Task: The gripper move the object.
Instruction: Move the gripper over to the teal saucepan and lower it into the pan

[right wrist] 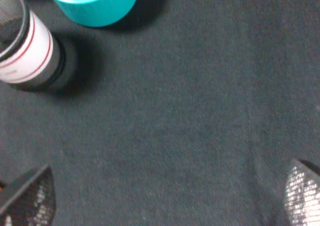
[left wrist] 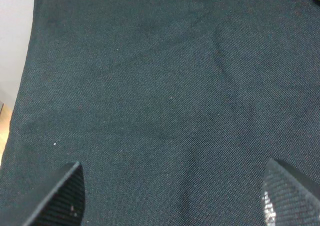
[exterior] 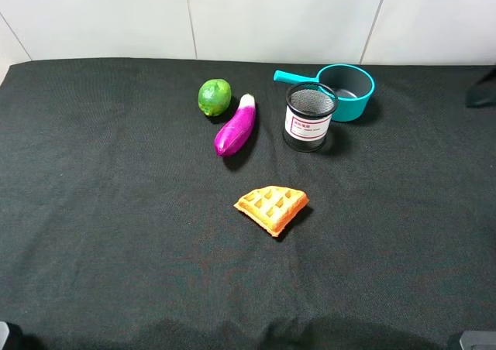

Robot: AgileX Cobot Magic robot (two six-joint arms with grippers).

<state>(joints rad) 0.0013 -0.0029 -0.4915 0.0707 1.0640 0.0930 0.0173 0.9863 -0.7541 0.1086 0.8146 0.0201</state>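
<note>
Saucepan (exterior: 350, 108) just behind-R of mesh cup (exterior: 308, 121), eggplant (exterior: 235, 127) + lime (exterior: 215, 97) to L, waffle (exterior: 272, 208) in front
</note>
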